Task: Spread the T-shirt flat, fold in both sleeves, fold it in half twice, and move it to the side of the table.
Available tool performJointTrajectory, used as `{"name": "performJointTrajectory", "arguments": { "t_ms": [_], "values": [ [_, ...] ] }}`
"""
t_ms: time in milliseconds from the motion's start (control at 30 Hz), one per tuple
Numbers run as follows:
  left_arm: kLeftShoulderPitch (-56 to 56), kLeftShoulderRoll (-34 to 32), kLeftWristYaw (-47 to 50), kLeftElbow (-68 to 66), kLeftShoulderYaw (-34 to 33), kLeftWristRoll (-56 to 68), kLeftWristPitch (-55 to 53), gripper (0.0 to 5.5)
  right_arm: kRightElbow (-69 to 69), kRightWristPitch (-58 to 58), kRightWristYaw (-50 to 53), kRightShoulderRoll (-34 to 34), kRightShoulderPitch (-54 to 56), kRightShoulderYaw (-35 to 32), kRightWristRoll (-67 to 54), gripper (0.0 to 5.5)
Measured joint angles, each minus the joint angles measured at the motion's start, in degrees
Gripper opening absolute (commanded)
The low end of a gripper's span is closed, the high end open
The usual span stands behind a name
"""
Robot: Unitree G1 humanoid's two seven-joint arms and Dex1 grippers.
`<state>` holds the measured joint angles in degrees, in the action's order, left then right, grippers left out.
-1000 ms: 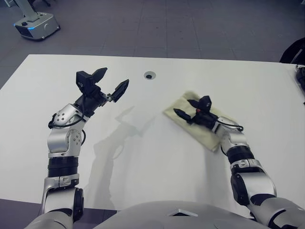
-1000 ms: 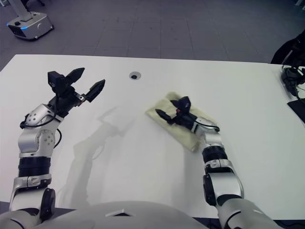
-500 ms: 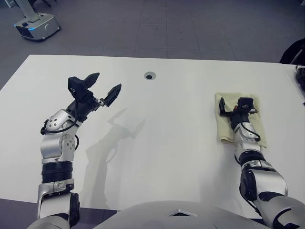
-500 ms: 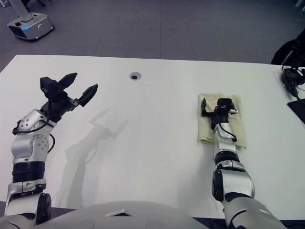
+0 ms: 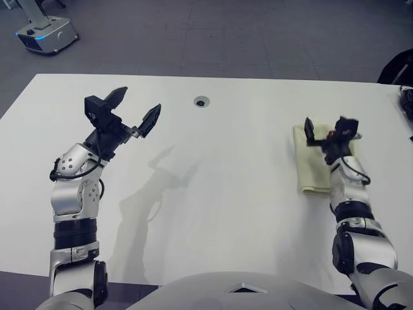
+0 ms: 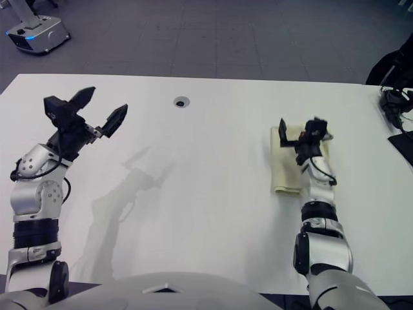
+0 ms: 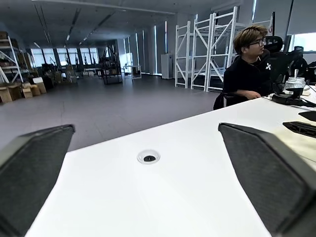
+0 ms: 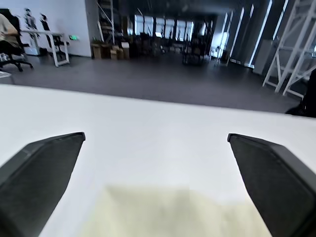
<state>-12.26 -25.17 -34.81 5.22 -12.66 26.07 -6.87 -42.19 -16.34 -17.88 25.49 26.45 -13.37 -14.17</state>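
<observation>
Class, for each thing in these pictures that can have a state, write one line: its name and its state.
T-shirt: folded into a small rectangle, lying flat on the right of the table.
left gripper: open, empty, raised above the table.
right gripper: open, empty, over the T-shirt.

- Round cable hole [image 5: 202,101] — set in the table [image 5: 226,194], near its far edge.
- Grey machine [image 5: 44,33] with a blue light — on the dark floor [image 5: 258,32] beyond the table's far left corner.
- Black gear [image 6: 395,103] at the table's right edge.
- White shelf racks [image 7: 207,47] in the room behind.
</observation>
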Motion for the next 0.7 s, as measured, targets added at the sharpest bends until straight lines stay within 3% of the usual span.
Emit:
{"name": "performJointTrajectory", "arguments": {
  "t_ms": [267, 400, 533, 700],
  "values": [
    [-3.8, 7.4, 20.1, 14.3, 4.5, -9.0, -4.4, 5.4, 37.6, 24.8, 9.1, 2.4, 0.5, -0.1, 0.3, 5.37],
    [-2.7, 13.1, 27.5, 16.9, 9.3, -15.8, -3.2, 5.4, 56.1, 36.4, 17.2, -5.3, -3.2, 2.2, -1.2, 5.37],
    [0.7, 15.8, 31.3, 15.0, 11.7, -21.5, 0.8, 5.4, 62.7, 36.2, 20.7, -12.7, -8.9, 7.8, 1.5, 5.37],
    [2.3, 17.9, 35.9, 11.2, 14.4, -29.5, 8.2, 5.4, 62.5, 26.7, 20.7, -14.2, -12.1, 8.1, 5.8, 5.37]
  ]
}}
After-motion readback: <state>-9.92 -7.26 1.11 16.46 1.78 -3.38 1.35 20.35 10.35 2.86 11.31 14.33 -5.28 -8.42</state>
